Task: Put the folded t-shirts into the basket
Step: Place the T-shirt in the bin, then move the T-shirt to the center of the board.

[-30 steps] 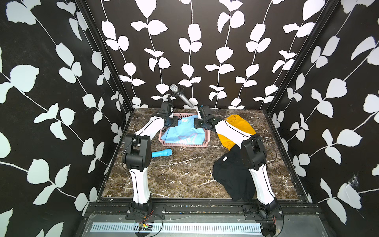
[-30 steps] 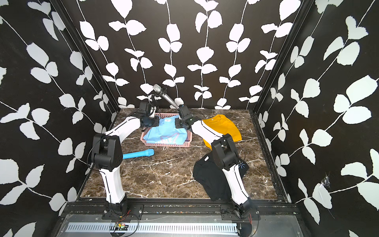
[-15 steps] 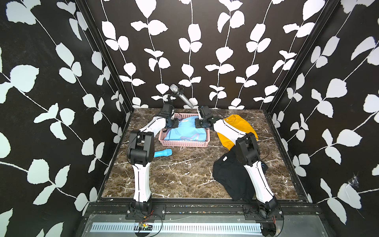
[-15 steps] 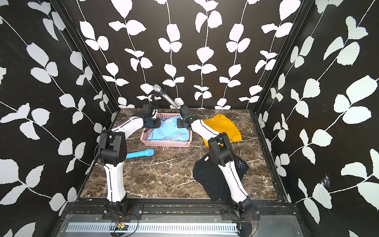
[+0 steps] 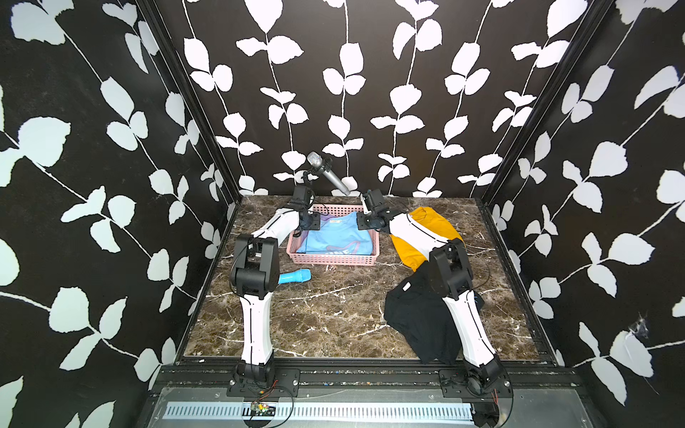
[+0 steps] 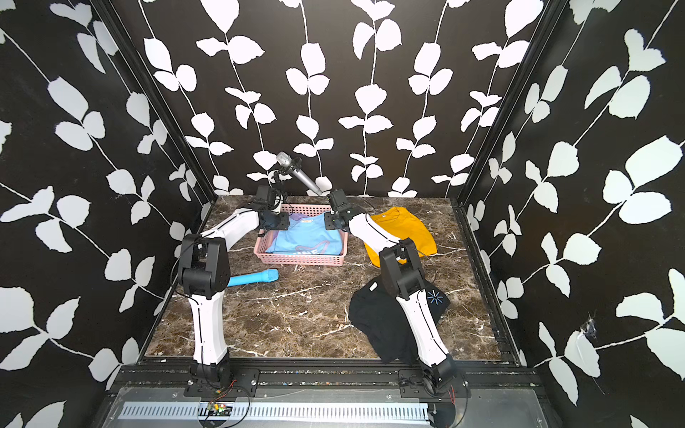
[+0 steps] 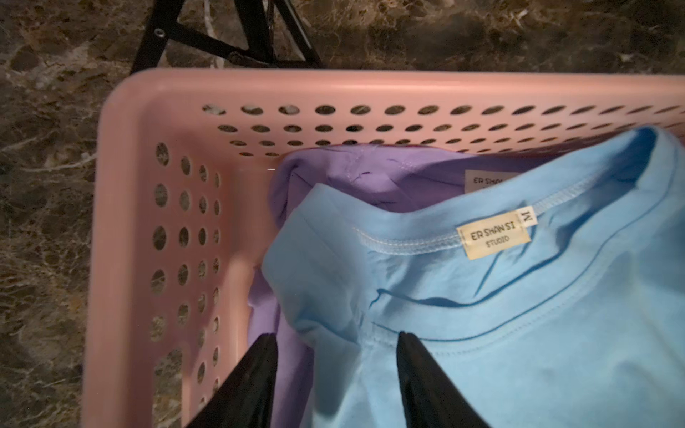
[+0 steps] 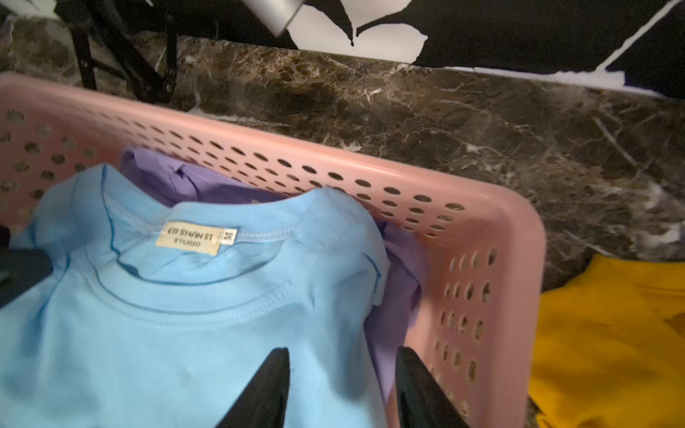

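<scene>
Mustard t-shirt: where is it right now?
In both top views the mustard t-shirt lies on the table right of the pink basket, outside it, farther back than the black t-shirt.

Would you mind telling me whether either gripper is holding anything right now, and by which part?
Nothing is held: the left gripper and right gripper stand open over the shoulder corners of the light blue t-shirt, lying in the basket.

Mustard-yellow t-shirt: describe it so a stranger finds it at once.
Find the dark marble table and the pink basket at its back middle. Just beside the basket, on the right arm's side, a mustard-yellow t-shirt lies flat on the marble. It is the only yellow cloth: the black t-shirt lies nearer the front, the light blue t-shirt inside the basket.
</scene>
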Motion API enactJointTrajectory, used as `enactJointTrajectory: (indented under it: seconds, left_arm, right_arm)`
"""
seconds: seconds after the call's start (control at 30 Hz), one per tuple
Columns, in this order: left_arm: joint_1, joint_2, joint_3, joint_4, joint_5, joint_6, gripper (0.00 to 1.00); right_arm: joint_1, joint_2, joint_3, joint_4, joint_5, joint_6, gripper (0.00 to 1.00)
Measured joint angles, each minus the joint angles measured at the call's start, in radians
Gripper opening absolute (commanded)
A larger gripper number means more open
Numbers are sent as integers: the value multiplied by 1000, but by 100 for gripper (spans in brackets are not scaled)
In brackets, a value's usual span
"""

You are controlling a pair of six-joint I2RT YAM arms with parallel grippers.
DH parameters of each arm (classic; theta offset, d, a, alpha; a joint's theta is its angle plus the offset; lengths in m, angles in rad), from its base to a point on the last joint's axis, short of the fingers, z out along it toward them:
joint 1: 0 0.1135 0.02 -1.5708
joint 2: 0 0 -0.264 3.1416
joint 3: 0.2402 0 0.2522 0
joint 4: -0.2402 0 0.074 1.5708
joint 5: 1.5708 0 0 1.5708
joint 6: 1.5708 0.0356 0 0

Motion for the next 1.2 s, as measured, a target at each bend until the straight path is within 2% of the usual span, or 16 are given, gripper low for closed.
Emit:
enactJointTrajectory:
  seconds: [0.23, 0.5, 0.67, 0.83, 1.03, 1.2]
  left_arm:
    - [0, -112, -84, 16, 29, -21, 61]
    - [-10, -433, -396, 166, 140, -98, 65]
    - [-63, -590, -591, 253, 163, -129, 75]
    - [-153, -657, -712, 287, 171, -143, 78]
    - [-209, -692, -840, 346, 188, -180, 77]
    - [-233, -702, -904, 374, 190, -213, 77]
  right_arm:
    - [-6, -224, -185, 51, -31, -39, 73]
    - [-9, -541, -522, 56, -45, -86, 84]
    - [-12, -779, -872, 25, -46, -74, 85]
    - [-8, -959, -1130, -62, -73, -21, 84]
    - [55, -1069, -1341, -63, -181, 95, 83]
    - [121, -1057, -1446, 6, -295, 182, 81]
